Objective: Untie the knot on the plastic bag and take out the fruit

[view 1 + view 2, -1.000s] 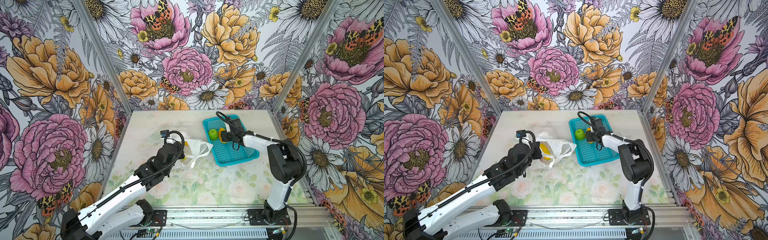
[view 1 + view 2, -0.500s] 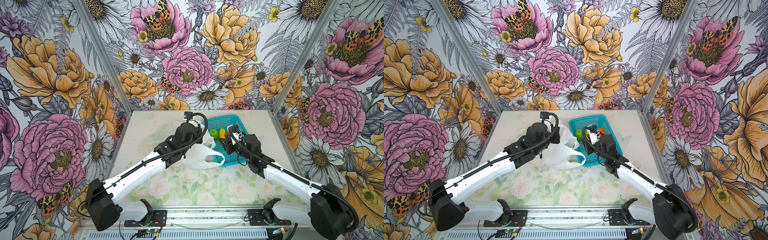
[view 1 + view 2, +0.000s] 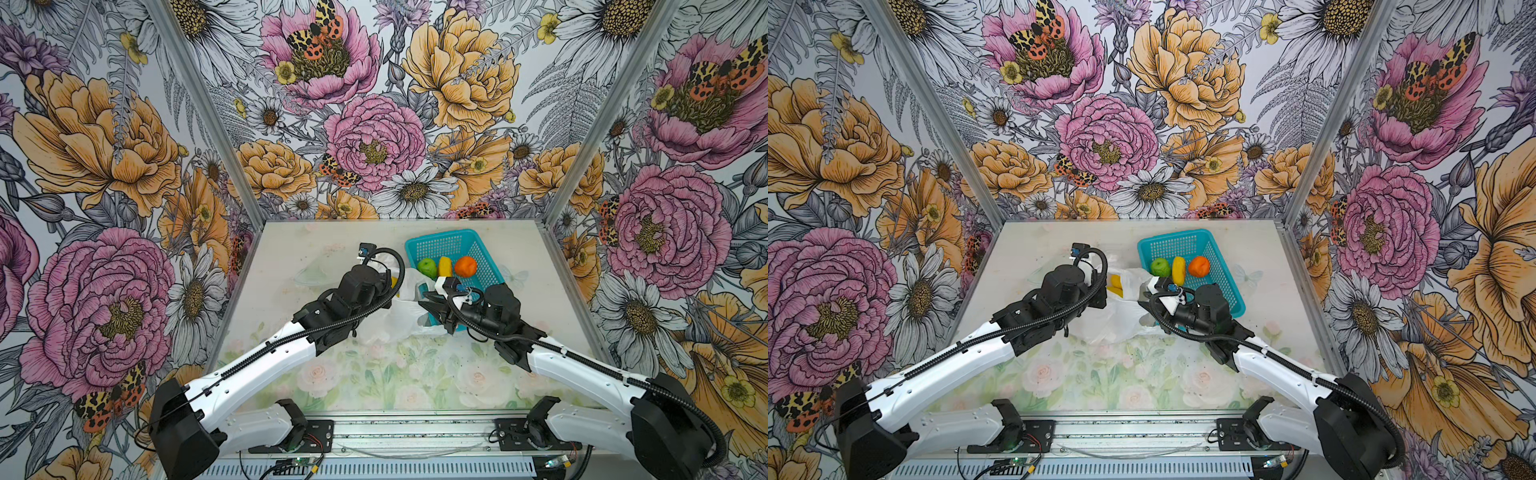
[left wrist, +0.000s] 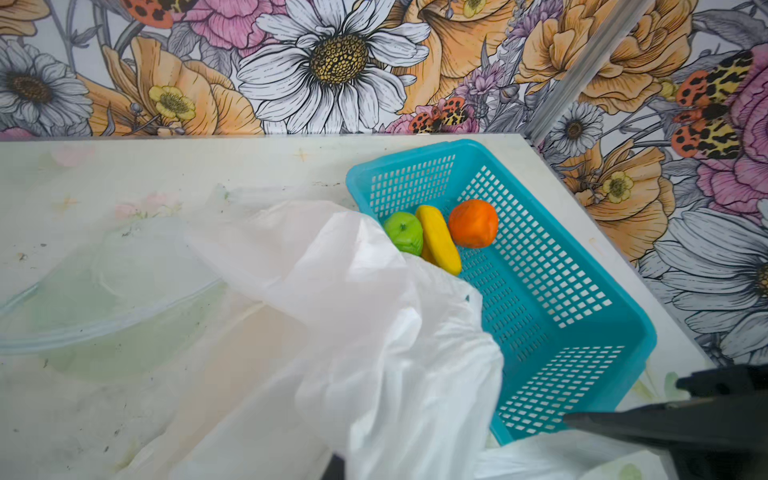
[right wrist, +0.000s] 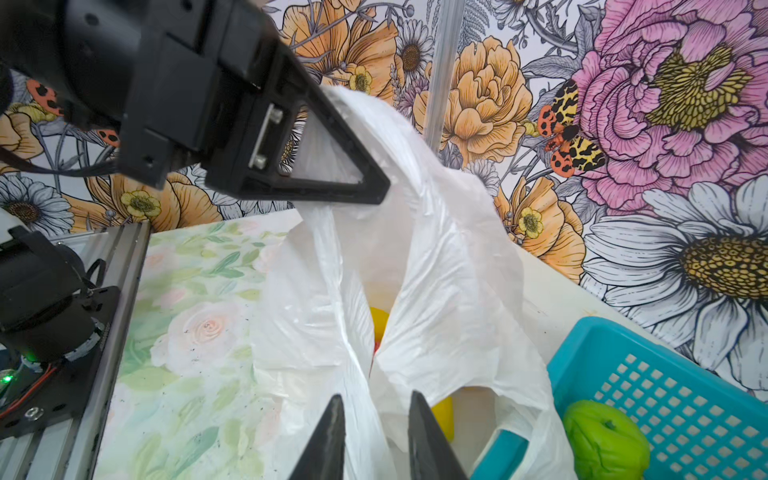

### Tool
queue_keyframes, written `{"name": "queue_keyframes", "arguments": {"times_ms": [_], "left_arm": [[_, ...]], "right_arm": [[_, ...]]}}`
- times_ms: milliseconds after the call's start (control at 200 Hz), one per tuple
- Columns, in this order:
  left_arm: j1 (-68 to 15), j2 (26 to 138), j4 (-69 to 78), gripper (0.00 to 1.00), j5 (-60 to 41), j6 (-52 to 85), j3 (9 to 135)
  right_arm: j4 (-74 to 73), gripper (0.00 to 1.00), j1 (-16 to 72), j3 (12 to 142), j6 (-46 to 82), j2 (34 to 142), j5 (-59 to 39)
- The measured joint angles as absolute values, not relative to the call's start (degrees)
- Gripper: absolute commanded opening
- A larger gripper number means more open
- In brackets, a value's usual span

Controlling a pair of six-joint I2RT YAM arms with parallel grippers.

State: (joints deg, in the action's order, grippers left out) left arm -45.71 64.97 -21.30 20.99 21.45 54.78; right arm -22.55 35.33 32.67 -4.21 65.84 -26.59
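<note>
We count one teal basket [image 3: 440,246] at the far right, and in it one green apple [image 3: 427,268], one yellow oblong fruit [image 3: 444,266] and one orange [image 3: 465,266]. There is one plastic bag [image 3: 405,318]; the yellow fruit [image 5: 379,322] inside it we cannot count.

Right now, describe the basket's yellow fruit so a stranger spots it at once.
Find the teal mesh basket at the back right of the table. Three fruits sit in a row inside; the yellow oblong fruit is the middle one, between the green apple and the orange. It alone is long, not round.
</note>
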Motion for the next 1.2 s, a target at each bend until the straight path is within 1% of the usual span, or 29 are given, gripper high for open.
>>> {"name": "queue_keyframes", "arguments": {"times_ms": [125,230,310,380,520,716,756,796,821,871,896,926,976,996,1151,1201], "left_arm": [[-42.22,61.65,-22.20,0.00,20.23,22.79,50.85],[-38.48,59.96,-22.50,0.00,18.72,23.11,50.48],[-36.45,59.64,-22.68,0.00,16.99,22.96,51.13],[-35.68,60.51,-23.16,0.00,15.38,22.46,53.08],[-35.64,63.24,-23.68,0.00,12.34,20.88,58.94],[-34.39,67.31,-24.99,0.00,10.41,18.63,67.09],[-34.30,68.25,-25.21,0.00,10.13,18.20,68.40],[-34.30,68.88,-25.21,0.00,9.80,17.91,69.01],[-34.30,69.17,-25.26,0.00,9.72,17.76,69.12],[-34.30,69.49,-25.61,0.00,9.65,17.56,69.10],[-34.30,69.65,-25.76,0.00,9.67,17.52,69.06],[-34.30,69.80,-25.74,0.00,9.74,17.50,68.88],[-34.09,69.87,-25.76,0.00,9.78,17.52,68.38],[-33.93,69.87,-25.76,0.00,9.78,17.50,68.10],[-32.36,70.13,-26.24,0.00,9.74,17.47,66.83],[-32.21,70.37,-26.37,0.00,9.61,17.45,66.83]], "right_arm": [[-23.18,0.26,35.33,32.67,-4.21,65.80,-26.68],[-23.55,0.26,35.33,32.67,-4.19,65.82,-26.63],[-23.66,0.22,35.33,32.80,-4.25,66.61,-26.61],[-23.03,0.19,35.33,33.34,-4.56,68.36,-26.11],[-21.67,0.11,35.33,35.11,-5.10,72.27,-22.04],[-22.02,0.12,35.05,36.82,-3.20,74.02,-16.03],[-22.31,0.13,34.89,36.84,-2.63,74.02,-15.49],[-22.63,0.18,34.79,36.84,-2.31,74.00,-14.96],[-22.83,0.22,34.70,36.84,-1.87,74.00,-14.74],[-23.31,0.35,34.39,36.69,-2.02,73.84,-14.57],[-23.66,0.39,34.28,36.47,-1.54,73.58,-14.50],[-24.10,0.41,34.02,35.97,-1.10,73.06,-14.59],[-25.08,0.41,33.58,34.83,-0.89,71.79,-14.63],[-25.39,0.40,33.21,34.33,-0.62,71.13,-14.59],[-28.01,0.23,29.02,31.68,1.34,68.01,-14.57],[-28.16,0.20,27.73,31.46,1.96,68.05,-14.57]]}}
